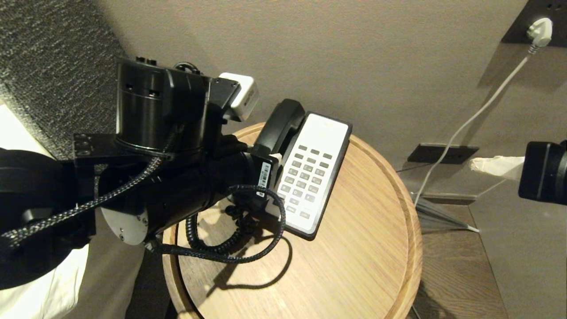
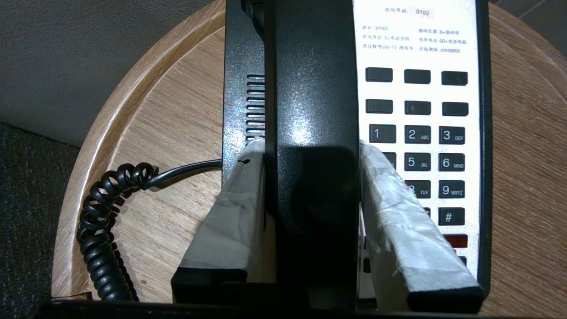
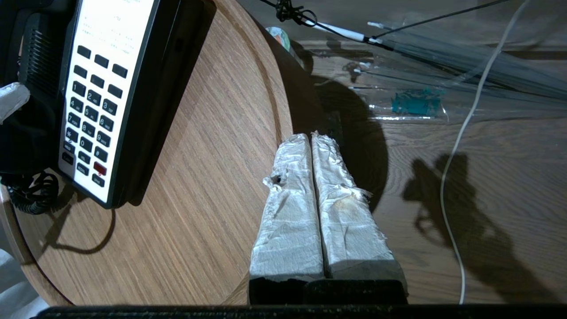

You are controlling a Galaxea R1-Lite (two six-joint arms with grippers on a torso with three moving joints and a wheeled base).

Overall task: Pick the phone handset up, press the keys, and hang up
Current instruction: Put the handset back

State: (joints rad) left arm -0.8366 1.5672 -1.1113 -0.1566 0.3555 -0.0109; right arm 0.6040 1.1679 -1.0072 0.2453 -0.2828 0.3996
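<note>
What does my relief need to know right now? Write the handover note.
Left claw: shut on the phone handset, which lies along the phone base on the round table.
Right claw: shut, holding nothing, off the table's right edge.
Coiled cord: loose on the tabletop beside the base.
Done: handset gripped.
Unclear: whether keys were already pressed.
Left: finish whichever of lift, key presses and hang-up remain.

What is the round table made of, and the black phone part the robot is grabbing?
The table looks like pale wood: grain lines show, with a matte finish. The phone handset looks like hard black plastic, since light glints off its smooth surface.
</note>
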